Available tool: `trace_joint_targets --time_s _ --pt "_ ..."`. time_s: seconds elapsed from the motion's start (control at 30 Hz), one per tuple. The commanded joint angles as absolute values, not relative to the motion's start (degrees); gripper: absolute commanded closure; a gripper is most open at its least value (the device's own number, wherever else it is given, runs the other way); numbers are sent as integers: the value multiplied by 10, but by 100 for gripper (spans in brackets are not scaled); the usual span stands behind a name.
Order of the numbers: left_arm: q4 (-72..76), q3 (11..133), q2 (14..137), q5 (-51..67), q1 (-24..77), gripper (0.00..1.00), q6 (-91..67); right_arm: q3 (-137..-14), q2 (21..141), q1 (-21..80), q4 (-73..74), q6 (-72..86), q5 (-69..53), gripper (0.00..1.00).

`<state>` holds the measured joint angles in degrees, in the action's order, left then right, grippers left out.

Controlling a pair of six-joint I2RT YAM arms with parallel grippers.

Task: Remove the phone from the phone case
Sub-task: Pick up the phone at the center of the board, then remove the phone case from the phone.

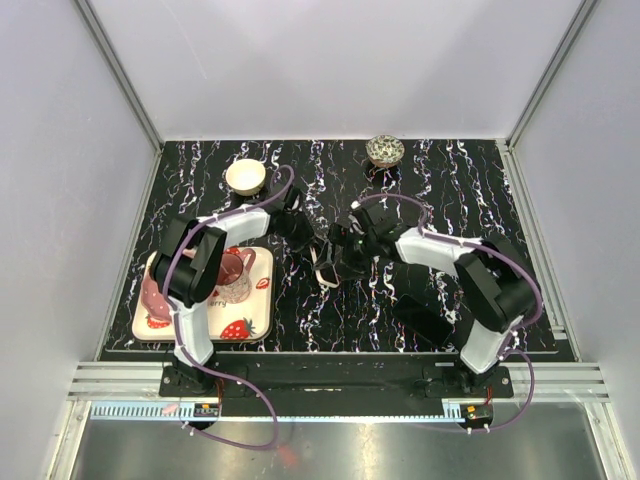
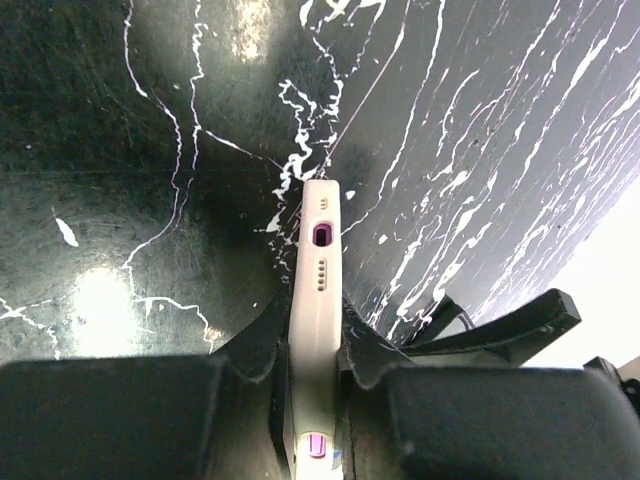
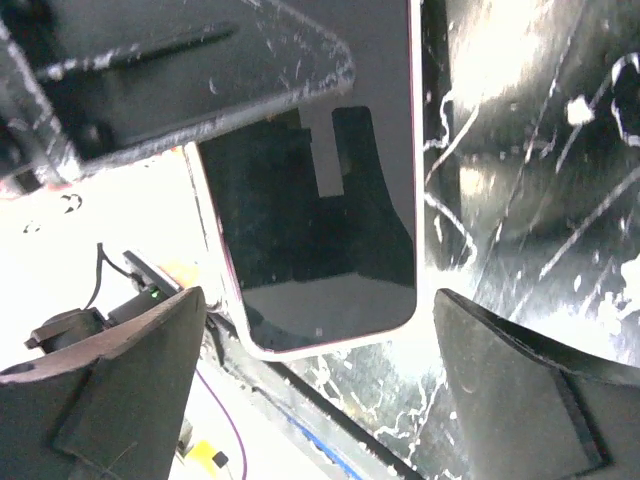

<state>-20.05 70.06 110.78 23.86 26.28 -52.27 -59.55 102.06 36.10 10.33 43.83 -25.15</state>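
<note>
1. At the left edge of the counter (image 1: pixel 400 200) lies a strawberry-print tray (image 1: pixel 262 300), partly under the left arm. Little bare room is left on that side.
2. A cream bowl (image 1: pixel 245 176) sits toward the far edge, well apart from the tray. A patterned bowl (image 1: pixel 385 150) stands further right, close against the far edge.
3. The middle strip between the two arms is bare marbled surface apart from the phone itself.
4. The left pincer (image 2: pixel 312 340) is clamped on the cream phone case (image 2: pixel 320 260), which its wrist camera sees edge-on, with purple showing through the cut-outs. In the right wrist view, one dark finger (image 3: pixel 180 70) lies across the upper screen.
5. The phone (image 3: pixel 320 220) sits in its case near the counter's centre (image 1: pixel 325 270), just between both pincers. Whether it rests on the surface or hangs above it cannot be told.
6. The right pincer (image 3: pixel 318 300) is spread wide. Its fingers (image 3: pixel 520 390) straddle the phone's free end, with a gap on each side, touching nothing.
7. Bare counter continues to the right edge, apart from a black, phone-like slab at the front right.
</note>
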Motion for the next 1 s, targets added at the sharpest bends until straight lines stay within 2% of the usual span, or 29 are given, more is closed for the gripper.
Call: trace_joint_targets --time_s 0.0,0.17,0.27,0.4,0.5,0.53,0.67,0.8,0.97 --pt "-192 740 1044 269 239 100 -501 -572 927 350 89 460 -239 0" --pt "-115 749 977 359 207 100 -502 -548 799 336 96 443 -184 0" --pt "57 717 953 440 200 100 -575 -493 724 333 35 452 -121 0" --pt "271 688 956 513 200 100 -680 -460 676 317 -37 482 -127 0" --pt "419 663 966 532 201 100 -770 -445 665 314 -82 513 -142 18" --pt "446 658 969 533 201 100 -808 -441 664 312 -95 532 -151 28" --pt "547 646 985 538 201 100 -874 -405 659 306 -176 612 -163 42" --pt "528 646 982 535 200 100 -863 -327 666 304 -360 706 -164 48" --pt "512 652 982 538 200 100 -853 -301 671 303 -449 731 -155 49"
